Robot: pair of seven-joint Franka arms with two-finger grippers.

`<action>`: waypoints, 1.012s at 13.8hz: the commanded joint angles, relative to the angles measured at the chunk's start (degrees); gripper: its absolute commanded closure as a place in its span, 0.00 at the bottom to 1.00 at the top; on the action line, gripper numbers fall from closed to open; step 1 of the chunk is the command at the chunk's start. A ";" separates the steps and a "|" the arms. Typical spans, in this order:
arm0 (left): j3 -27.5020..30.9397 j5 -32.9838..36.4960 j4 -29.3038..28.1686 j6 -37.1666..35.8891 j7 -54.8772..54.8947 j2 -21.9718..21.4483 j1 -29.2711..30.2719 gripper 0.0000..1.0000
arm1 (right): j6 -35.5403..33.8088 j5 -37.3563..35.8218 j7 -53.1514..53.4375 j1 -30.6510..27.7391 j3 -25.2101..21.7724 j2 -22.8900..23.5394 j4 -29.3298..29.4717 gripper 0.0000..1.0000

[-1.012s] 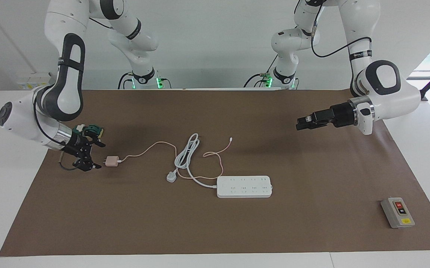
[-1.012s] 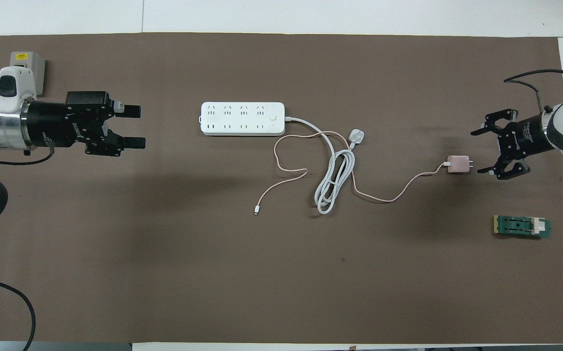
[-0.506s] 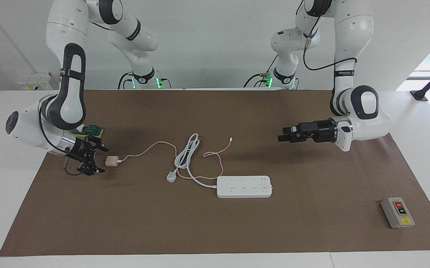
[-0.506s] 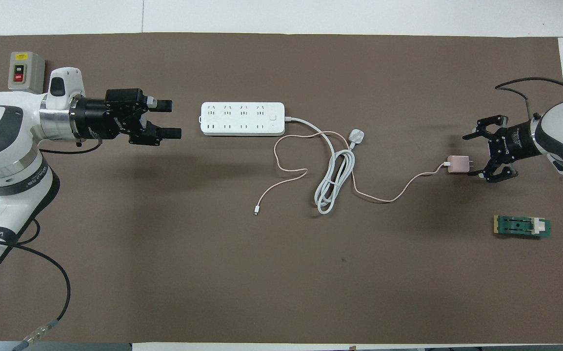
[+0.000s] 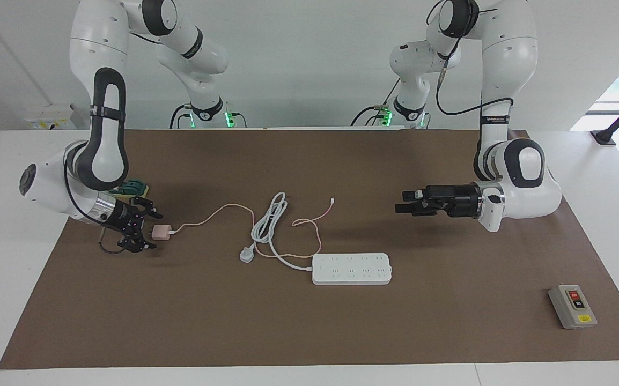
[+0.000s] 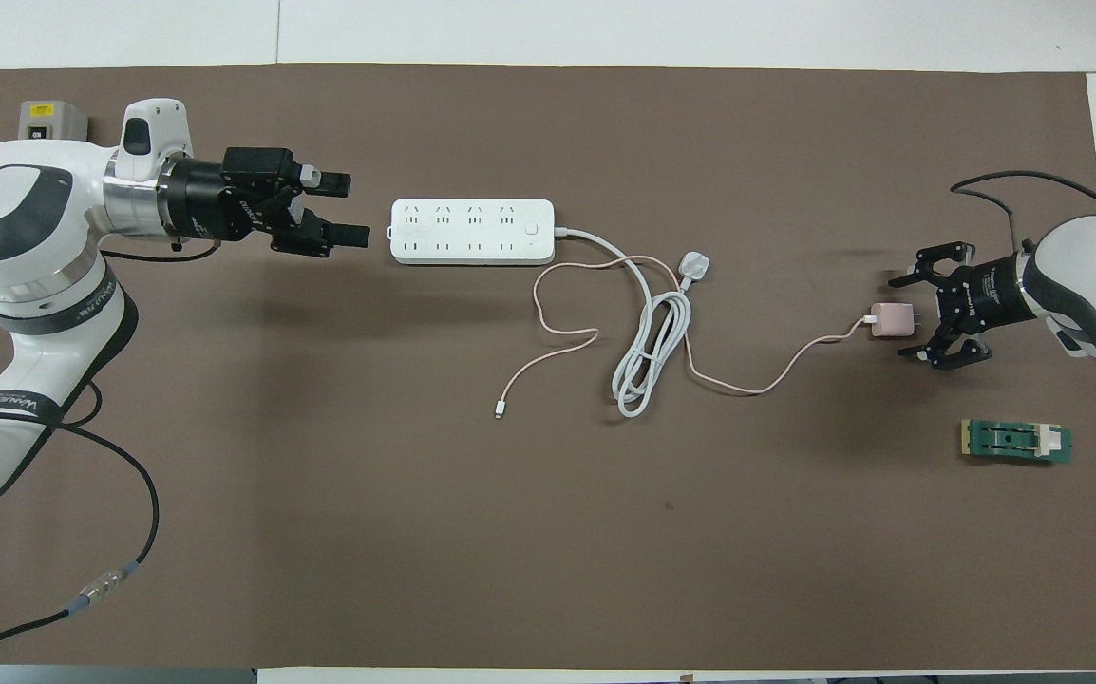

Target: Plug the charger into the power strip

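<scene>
The pale-pink charger (image 5: pixel 161 231) (image 6: pixel 888 320) lies on the brown mat at the right arm's end, and its thin pink cable (image 6: pixel 757 385) trails toward the middle. My right gripper (image 5: pixel 152 231) (image 6: pixel 903 315) is low at the charger's pronged end. It is open, with one finger on each side of the prongs and no grip on them. The white power strip (image 5: pixel 352 268) (image 6: pixel 472 231) lies flat in the middle of the mat. My left gripper (image 5: pixel 399 202) (image 6: pixel 350 205) hangs open over the mat, just off the strip's end toward the left arm's side.
The strip's thick white cord (image 6: pixel 648 356) lies coiled between strip and charger and ends in a white three-pin plug (image 5: pixel 247 255) (image 6: pixel 693 265). A grey switch box (image 5: pixel 572 306) (image 6: pixel 52 119) sits at the left arm's end. A green part (image 6: pixel 1016 441) lies near the right gripper.
My left gripper has swung in toward the power strip's end. My right gripper has come down and closed in around the charger's pronged end. Both stayed open.
</scene>
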 commanded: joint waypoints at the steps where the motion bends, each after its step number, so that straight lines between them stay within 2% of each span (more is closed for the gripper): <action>1: 0.37 -1.51 0.25 -1.04 5.12 0.68 -1.09 0.00 | 1.39 2.27 -2.50 -0.58 0.34 -1.87 -2.85 0.00; 8: 0.37 -1.51 -0.28 -1.04 5.57 0.41 -1.36 0.00 | 3.23 4.04 -5.92 -1.63 0.25 -2.49 -4.61 0.02; 12: 0.37 -1.51 -0.28 -0.86 5.57 0.41 -1.79 0.00 | 3.23 4.12 -7.42 -1.63 0.25 -2.58 -4.96 0.17; 14: 0.37 -1.51 -0.63 -0.86 5.57 0.41 -2.06 0.00 | 3.23 4.56 -7.42 -1.63 0.34 -2.58 -4.97 0.31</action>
